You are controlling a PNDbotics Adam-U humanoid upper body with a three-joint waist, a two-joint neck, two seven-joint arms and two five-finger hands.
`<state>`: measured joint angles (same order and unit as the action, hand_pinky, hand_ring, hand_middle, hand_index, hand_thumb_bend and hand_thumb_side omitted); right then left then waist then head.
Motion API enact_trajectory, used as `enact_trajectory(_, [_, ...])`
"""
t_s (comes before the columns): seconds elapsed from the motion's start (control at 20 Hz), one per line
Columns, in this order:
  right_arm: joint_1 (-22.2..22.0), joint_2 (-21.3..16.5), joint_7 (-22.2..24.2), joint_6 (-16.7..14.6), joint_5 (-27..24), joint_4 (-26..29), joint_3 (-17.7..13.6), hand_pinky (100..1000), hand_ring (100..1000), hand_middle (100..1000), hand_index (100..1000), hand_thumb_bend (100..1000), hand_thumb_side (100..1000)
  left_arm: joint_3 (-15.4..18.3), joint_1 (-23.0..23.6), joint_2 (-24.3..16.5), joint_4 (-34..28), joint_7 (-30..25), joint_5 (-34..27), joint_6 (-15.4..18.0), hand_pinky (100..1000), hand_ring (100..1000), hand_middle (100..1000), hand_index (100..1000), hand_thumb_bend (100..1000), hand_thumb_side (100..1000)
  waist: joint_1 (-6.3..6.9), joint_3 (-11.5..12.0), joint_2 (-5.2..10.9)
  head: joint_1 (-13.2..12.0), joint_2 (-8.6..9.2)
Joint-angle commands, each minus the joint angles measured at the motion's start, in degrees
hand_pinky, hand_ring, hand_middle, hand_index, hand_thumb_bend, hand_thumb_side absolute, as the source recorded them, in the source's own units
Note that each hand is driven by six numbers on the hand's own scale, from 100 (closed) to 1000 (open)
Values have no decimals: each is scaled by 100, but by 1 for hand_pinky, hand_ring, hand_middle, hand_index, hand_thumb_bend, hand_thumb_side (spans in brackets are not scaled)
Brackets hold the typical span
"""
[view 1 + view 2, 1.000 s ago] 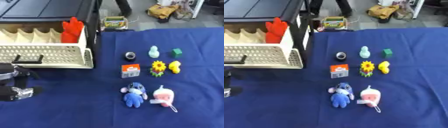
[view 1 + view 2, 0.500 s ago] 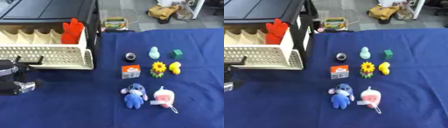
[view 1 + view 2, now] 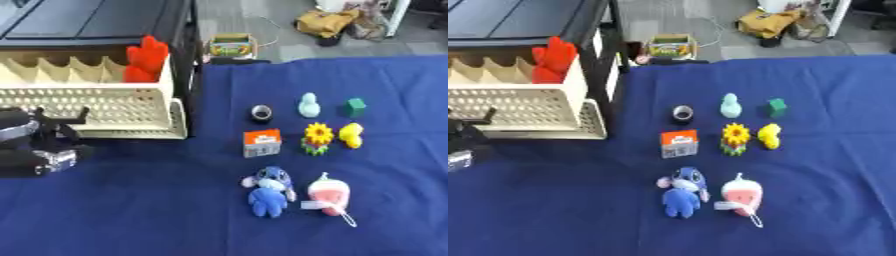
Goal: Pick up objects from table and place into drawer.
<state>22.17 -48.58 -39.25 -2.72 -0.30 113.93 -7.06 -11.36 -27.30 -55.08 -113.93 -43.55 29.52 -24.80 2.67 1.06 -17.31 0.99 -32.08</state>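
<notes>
Objects for the drawer all out on the blue desk [image 3: 157, 210], well apart from the left robot hand [image 3: 35, 150] down at the left edge. Black ring [image 3: 262, 113], pale green figure [image 3: 308, 105] and green block [image 3: 354, 107] across the far row. Orange box [image 3: 262, 143], sunflower toy [image 3: 318, 138] and yellow duck [image 3: 352, 135] in the middle. Blue plush [image 3: 268, 190] and pink plush [image 3: 328, 196] nearest, side by side. Left robot hand low beside the drawer front, just in front of the black handle [image 3: 61, 120], on none of the toys; fingers a dark blur, curled or straight cannot tell. Cream drawer [image 3: 96, 105] pulled open from the black cabinet [image 3: 96, 20], perforated front wall, dividers inside. Red toy [image 3: 144, 59] upright in the rightmost compartment, other compartments only partly seen. Small colourful box [image 3: 229, 46] on the floor beyond the desk.
</notes>
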Motion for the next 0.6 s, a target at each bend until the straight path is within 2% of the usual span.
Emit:
enact_trajectory(0.05, [49, -124, -5, -35, -11, 66, -92, 682, 731, 679, 800, 100, 775, 24, -135, -70, -64, -162, 34, -251, 312, 595, 551, 918, 339, 1000, -5, -16, 83, -31, 77])
enact_trajectory(0.3, [25, -109, -6, -34, -16, 66, -104, 682, 728, 678, 800, 100, 772, 14, -270, 19, 6, -166, 41, -341, 319, 597, 550, 916, 277, 1000, 6, -29, 77, -44, 89])
enact_trajectory(0.6, [150, -78, 32, 100, -11, 66, -75, 682, 727, 677, 799, 100, 769, 36, -403, 123, 170, -17, 42, -360, 320, 597, 549, 914, 271, 1000, 20, -15, 77, -48, 102])
